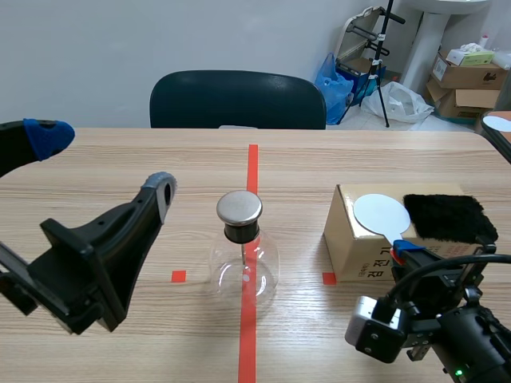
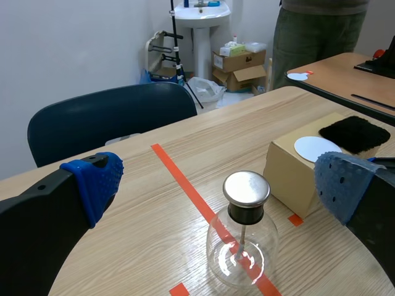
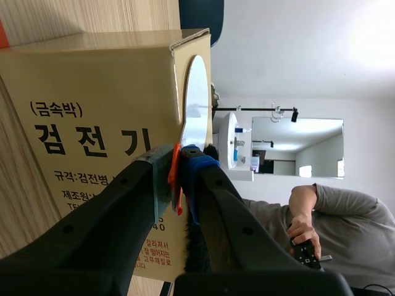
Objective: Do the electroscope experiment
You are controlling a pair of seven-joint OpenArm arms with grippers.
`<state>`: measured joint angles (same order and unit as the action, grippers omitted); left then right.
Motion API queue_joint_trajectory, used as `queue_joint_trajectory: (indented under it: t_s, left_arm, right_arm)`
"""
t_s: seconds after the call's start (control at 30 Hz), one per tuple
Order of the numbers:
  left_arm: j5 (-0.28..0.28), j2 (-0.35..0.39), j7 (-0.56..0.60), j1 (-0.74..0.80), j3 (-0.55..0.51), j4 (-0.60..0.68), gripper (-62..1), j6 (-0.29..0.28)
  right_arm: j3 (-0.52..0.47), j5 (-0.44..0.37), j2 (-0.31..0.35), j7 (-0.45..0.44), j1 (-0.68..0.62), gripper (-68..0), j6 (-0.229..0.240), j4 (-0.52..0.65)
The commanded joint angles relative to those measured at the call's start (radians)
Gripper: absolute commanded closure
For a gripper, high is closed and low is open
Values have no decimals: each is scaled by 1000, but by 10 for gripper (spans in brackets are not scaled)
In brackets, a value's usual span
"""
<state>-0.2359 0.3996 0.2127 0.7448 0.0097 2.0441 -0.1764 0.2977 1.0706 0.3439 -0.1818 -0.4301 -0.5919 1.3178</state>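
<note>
The right gripper [image 3: 179, 179] is pinching shut on the thin orange handle [image 3: 175, 163] of the white disc [image 1: 381, 214] lying on the cardboard box [image 1: 351, 251]. The left gripper [image 1: 104, 163] is hanging wide open, holding nothing. The glass electroscope [image 1: 242, 255] is standing mid-table on the red tape, near the box, so a slipping handle or a wide swing could be toppling it.

Light wood-grain surface [image 1: 383, 159]: glass electroscope flask [image 1: 243, 267] stands mid-surface on the red tape line, cardboard box [image 1: 357, 249] beside it toward the right edge.
</note>
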Motion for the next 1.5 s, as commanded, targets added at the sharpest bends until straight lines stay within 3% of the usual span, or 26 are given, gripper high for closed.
queue_joint_trajectory:
  t_s: [0.0, 0.23, 0.6, 0.9, 1.07, 1.1, 1.23, 1.33, 1.47]
  left_arm:
    - [-7, 0, 14, 0, 0, 14, -623, -2]
    - [-7, 0, 14, 0, 0, 14, -623, -2]
    - [-7, 0, 14, 0, 0, 14, -623, -2]
    - [-6, 4, 14, 0, 0, 14, -623, -1]
    - [-8, 66, 14, 0, 0, 14, -623, 2]
    - [-8, 86, 13, 0, 0, 14, -606, 3]
    - [-16, 174, -56, -26, 3, -9, -197, -6]
    - [-47, 224, -111, -92, 23, -68, -26, -26]
    - [-64, 272, -80, -206, 88, -222, -27, -115]
  right_arm:
    - [-5, -1, 11, 1, 11, -9, -18, 10]
    - [-5, 16, 13, 16, 11, -9, -98, 14]
    - [4, 92, 16, 132, 8, -9, -97, 142]
    - [110, 162, 45, 251, 9, -9, -97, 175]
    - [166, 213, 47, 324, 15, -9, -97, 175]
    - [175, 225, 47, 333, 17, -9, -97, 175]
    - [213, 259, 47, 378, 32, -9, -97, 175]
    - [241, 281, 47, 412, 50, -9, -97, 175]
    - [274, 305, 47, 444, 68, -9, -97, 175]
